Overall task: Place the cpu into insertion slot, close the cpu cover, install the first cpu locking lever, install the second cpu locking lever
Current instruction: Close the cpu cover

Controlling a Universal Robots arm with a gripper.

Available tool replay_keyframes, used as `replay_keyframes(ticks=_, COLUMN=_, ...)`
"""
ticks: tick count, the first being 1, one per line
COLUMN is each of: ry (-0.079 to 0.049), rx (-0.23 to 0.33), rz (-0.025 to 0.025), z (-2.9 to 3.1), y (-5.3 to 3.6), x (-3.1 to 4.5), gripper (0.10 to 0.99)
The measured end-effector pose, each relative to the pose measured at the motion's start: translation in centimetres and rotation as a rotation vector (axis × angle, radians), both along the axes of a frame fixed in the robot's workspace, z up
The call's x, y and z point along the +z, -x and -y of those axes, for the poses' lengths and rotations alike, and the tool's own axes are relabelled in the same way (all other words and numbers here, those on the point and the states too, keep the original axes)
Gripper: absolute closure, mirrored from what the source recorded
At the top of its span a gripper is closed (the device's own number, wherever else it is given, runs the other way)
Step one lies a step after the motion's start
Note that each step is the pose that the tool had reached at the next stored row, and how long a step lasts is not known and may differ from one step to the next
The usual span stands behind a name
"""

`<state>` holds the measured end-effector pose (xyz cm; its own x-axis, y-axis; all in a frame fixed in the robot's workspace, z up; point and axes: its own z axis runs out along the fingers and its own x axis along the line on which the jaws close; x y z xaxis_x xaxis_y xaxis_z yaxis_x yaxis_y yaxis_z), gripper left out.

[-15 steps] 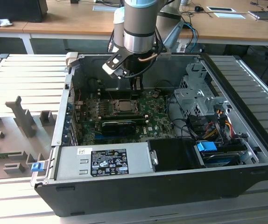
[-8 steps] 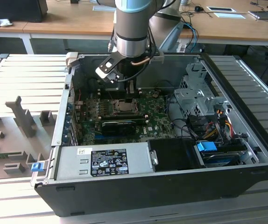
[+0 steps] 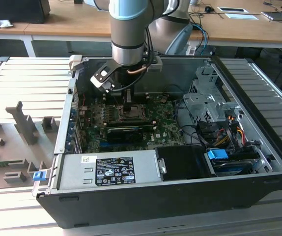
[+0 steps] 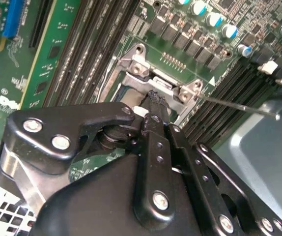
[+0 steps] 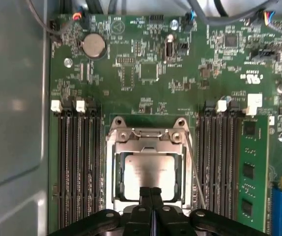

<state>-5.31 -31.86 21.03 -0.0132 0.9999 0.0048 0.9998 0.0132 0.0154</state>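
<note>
The gripper [image 5: 151, 192] is reaching down into an open computer case [image 3: 259, 123] that is sitting on the grey ribbed bench [image 3: 28, 73]. In the exterior view the gripper [image 3: 127, 98] is hanging just above the insertion slot [image 3: 131, 112], near the middle of the green motherboard [image 3: 165, 115].

In the first wrist view the cpu [image 5: 148, 172] is lying flat in the insertion slot with its silvery top facing up. The cpu cover [image 5: 115, 167] is framing it, and the chip is showing through the cover's square window. The gripper's two black fingers are pressed together with no gap between them and are gripping nothing. Their joined tips are sitting at the edge of the cpu, right at the cover's rim; whether they are touching it cannot be told.

In the second wrist view the gripper [image 4: 155, 101] is pointing its closed tips at the silver metal of the socket. A thin metal lever [image 4: 239, 105] is sticking out sideways from the socket's corner. In the first wrist view that lever [image 5: 196, 172] is running along one side of the socket, between it and the dark memory slots [image 5: 224, 162].
</note>
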Motion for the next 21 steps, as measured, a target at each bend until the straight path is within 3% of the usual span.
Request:
replay_keyframes(ticks=8, ry=0.000, rx=0.000, rz=-0.0009, z=0.00, y=0.08, x=-0.47, gripper=0.980)
replay_keyframes(ticks=12, ry=0.000, rx=0.000, rz=-0.0008, z=-0.01, y=0.07, x=0.19, gripper=0.980)
replay_keyframes(ticks=21, ry=0.000, rx=0.000, rz=-0.0018, z=-0.01, y=-1.21, x=0.20, gripper=0.980)
